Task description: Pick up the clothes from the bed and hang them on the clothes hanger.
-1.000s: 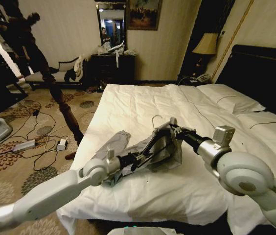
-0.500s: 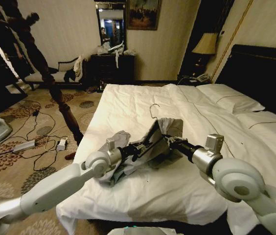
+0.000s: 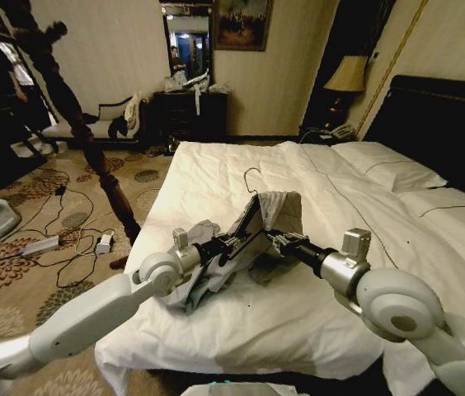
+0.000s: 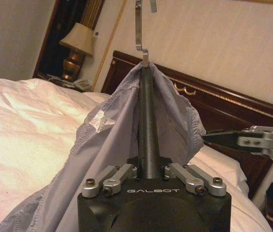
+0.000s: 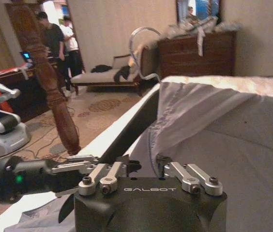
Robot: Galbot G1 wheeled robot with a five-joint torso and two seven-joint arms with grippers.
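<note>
The light grey clothes [image 3: 280, 211] hang over the black clothes hanger [image 3: 246, 221], held tilted up above the white bed [image 3: 208, 177]. More of the cloth trails onto the duvet beside my left arm. My left gripper [image 3: 226, 244] is shut on the hanger's bar [image 4: 148, 130]; cloth [image 4: 112, 145] falls down both sides, a white label [image 4: 98, 121] shows, and the wire hook [image 4: 139, 29] sticks out on top. My right gripper [image 3: 272, 238] is opening at the cloth's edge [image 4: 198, 137], just right of the hanger. The right wrist view shows the shirt [image 5: 214, 125] and the hook [image 5: 144, 48].
A brown slanted pole stand [image 3: 92, 140] rises from the carpet left of the bed, with cables and a power strip [image 3: 41, 244] around it. Pillows [image 3: 389, 169] and the dark headboard [image 3: 447, 124] are to the right. A bench with garments [image 3: 109, 124] stands by the far wall.
The left gripper has lifted the hanger and carried it a little left; its hook now stands higher. The right gripper has slid lower along the cloth, and more shirt covers the hanger.
</note>
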